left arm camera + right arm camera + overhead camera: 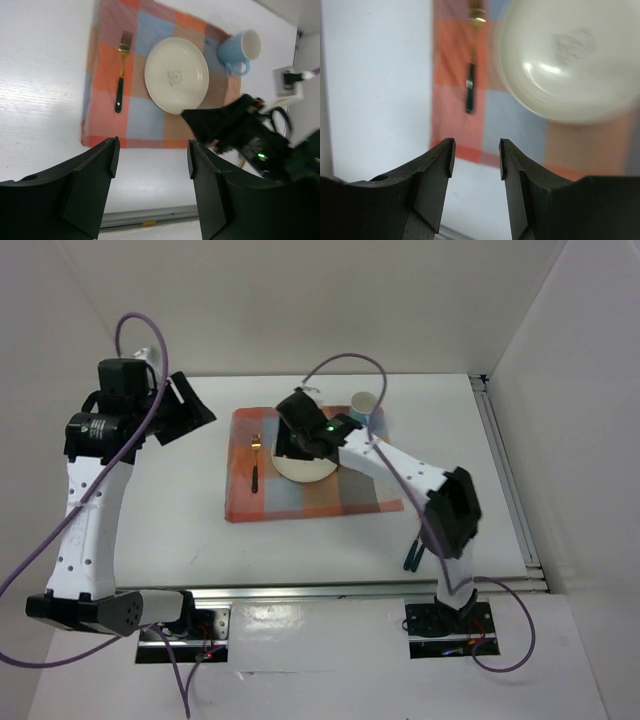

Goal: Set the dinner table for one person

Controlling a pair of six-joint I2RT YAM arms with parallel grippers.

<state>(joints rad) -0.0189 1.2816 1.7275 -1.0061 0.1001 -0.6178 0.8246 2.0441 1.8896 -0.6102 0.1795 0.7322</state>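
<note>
Setting: a robotics lab test cell, not a home. Evidence from the top view:
- Plain white panel walls (320, 310) box in the white surface (170, 540) at 9, 12 and 3 o'clock.
- Aluminium rails (330, 590) run along its 6 o'clock and 3 o'clock edges.
- The left arm (85, 530) and right arm (400, 465), both white and jointed, are bolted to black base plates (445, 625) at 6 o'clock.
- Purple cables (345, 356) loop loose over the arms.
- A checked cloth (300, 500) with a place setting lies at centre, a domestic scene laid on bench hardware.
</note>
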